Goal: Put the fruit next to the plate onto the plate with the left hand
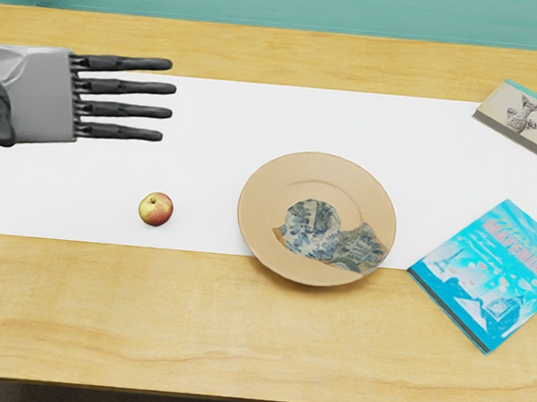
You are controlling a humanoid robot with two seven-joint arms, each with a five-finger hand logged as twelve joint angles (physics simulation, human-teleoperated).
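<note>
**Wooden table, white runner: apple waiting left of the plate**

Small red-and-yellow apple on the white runner, close to its near edge, on a wooden table. Left of the tan plate, near it but clear of the rim. Patterned patch across the plate's middle and right, bare tan on the left and far side.

Far and to the left of the apple, well apart: left hand, fingers stretched straight toward the right, slightly apart, holding nothing. No right hand in view.

By judgement, reach not yet made. To do it well:

- Bring the hand nearer and rightward until over the fruit, fingers kept apart
- Come down from above rather than sweep in from the side; round, so likely to roll at any nudge
- Close around the widest part, thumb opposite the fingers
- Lift above rim height before carrying right
- Set down low on the bare tan and only then let go

Off to the right, out of the path: teal book near, grey book far
</note>
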